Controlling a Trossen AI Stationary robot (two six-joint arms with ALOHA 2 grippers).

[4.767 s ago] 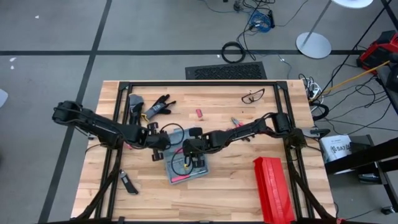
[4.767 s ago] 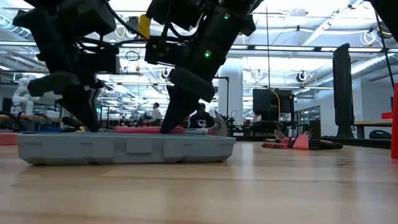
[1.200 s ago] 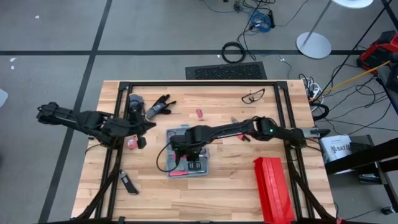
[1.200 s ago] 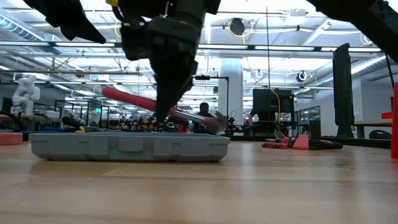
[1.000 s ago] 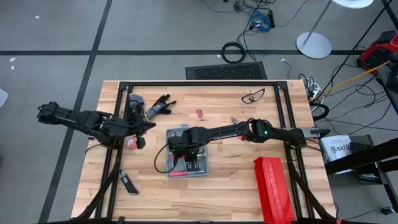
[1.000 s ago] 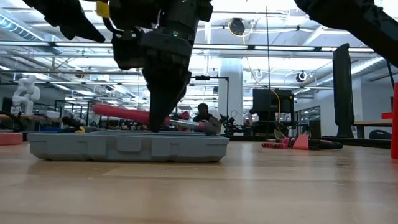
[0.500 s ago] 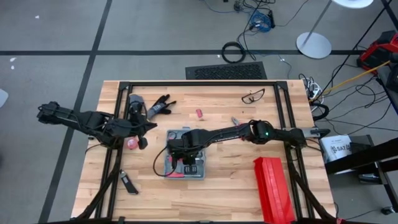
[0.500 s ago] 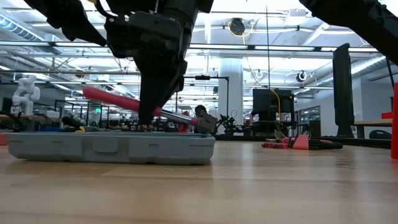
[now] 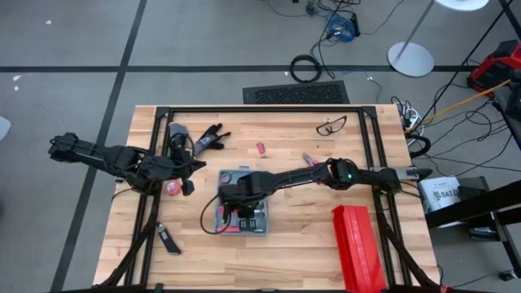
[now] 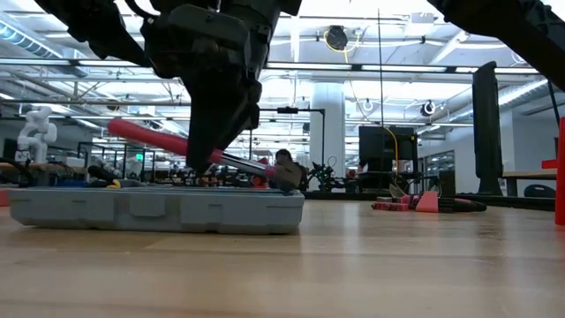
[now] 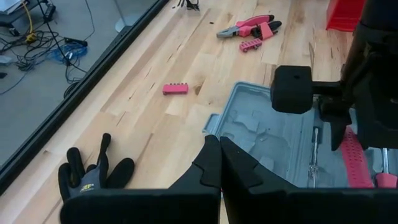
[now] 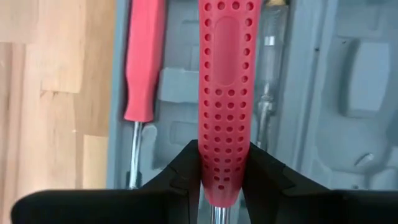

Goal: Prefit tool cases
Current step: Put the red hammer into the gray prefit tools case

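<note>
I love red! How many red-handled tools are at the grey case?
2. The right gripper holds a hammer above the case; a screwdriver lies in a slot beside it. The arm may hide others.

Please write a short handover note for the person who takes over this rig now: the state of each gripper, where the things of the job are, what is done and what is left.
Right gripper: fingers shut on the red perforated hammer handle, holding the hammer tilted above the tool case.
Left gripper: fingers shut, holding nothing, waiting beside the case on its left.
Tool case: open, flat on the table near the middle.
Done: a red-handled screwdriver lies in its slot.
Left: the hammer is not yet seated; red pliers and a small red bit holder lie on the table outside the case.
</note>
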